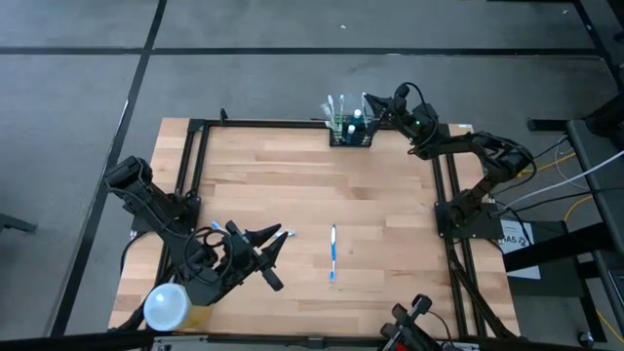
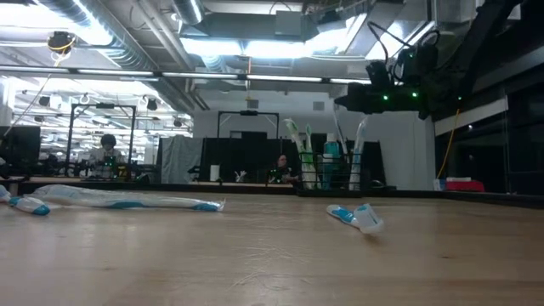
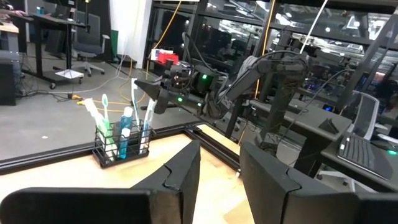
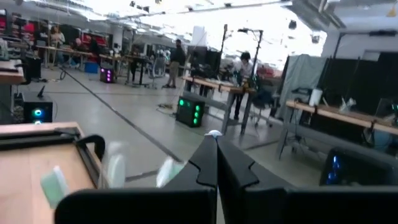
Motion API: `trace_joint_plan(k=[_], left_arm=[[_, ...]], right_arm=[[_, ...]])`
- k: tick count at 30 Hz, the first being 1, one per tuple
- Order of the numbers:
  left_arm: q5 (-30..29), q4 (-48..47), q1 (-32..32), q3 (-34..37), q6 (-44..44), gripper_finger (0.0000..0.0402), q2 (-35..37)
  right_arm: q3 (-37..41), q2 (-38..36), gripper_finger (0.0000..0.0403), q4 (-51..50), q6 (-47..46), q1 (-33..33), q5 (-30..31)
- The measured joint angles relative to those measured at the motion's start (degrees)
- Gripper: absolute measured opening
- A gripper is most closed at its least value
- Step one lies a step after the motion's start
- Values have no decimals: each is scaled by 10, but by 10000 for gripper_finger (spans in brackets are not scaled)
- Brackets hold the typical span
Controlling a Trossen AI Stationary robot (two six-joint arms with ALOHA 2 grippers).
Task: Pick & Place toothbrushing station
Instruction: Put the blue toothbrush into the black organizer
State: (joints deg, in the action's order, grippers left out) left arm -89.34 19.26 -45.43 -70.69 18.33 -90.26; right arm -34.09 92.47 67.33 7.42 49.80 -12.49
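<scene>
Near the middle of the bench [image 1: 292, 195] lies a loose toothbrush [image 1: 332, 253]. Our toothbrushing station [image 1: 351, 133] sits at the far edge; our right tool [image 1: 370, 101] hovers clenched beside it. Left tool [image 1: 276, 243] waits released. We judge the wire rack light, stiff, tippy: grip its rim.

Two dark, jointed arms are seen; green indicator lights are shown near the right gripper [image 1: 369, 99], and black angular fingers [image 3: 184, 175] on the left.
</scene>
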Motion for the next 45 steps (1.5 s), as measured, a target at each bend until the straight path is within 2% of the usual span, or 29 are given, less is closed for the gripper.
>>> trace_joint_plan(k=[5, 9, 13, 16, 21, 25, 28, 31, 32, 35, 37, 41, 45], left_arm=[[-1, 0, -7, 0, 0, 108, 0], [-1, 0, -7, 0, 0, 108, 0], [8, -15, -10, 0, 6, 115, -6], [9, -78, -19, 0, 76, 127, -10], [-2, -211, -37, 0, 228, 144, -11], [2, -289, -40, 0, 306, 147, -11], [53, -395, -19, 0, 391, 147, -8], [182, -550, 24, 0, 506, 146, 1], [209, -598, 36, 0, 525, 146, 1], [186, -713, 52, 24, 571, 146, 12], [203, -777, 54, 75, 645, 146, 48], [276, -750, 50, 225, 801, 146, 130], [375, -715, 67, 310, 966, 143, 182]], right_arm=[[41, 0, 0, 18, -34, 20, -8], [63, -1, 3, 49, -74, 22, -48], [64, -1, 33, 51, -130, 27, -63], [59, -1, 70, 52, -161, 36, -105], [58, -2, 141, 51, -183, 51, -113], [58, -5, 186, 55, -207, 63, -147], [58, -23, 204, 90, -256, 65, -204], [58, -57, 207, 105, -314, 64, -282], [58, -70, 206, 105, -331, 64, -307], [58, -108, 202, 105, -383, 65, -374], [58, -132, 199, 104, -420, 64, -408], [80, -183, 198, 104, -474, 57, -423], [120, -230, 198, 103, -526, 31, -421]])
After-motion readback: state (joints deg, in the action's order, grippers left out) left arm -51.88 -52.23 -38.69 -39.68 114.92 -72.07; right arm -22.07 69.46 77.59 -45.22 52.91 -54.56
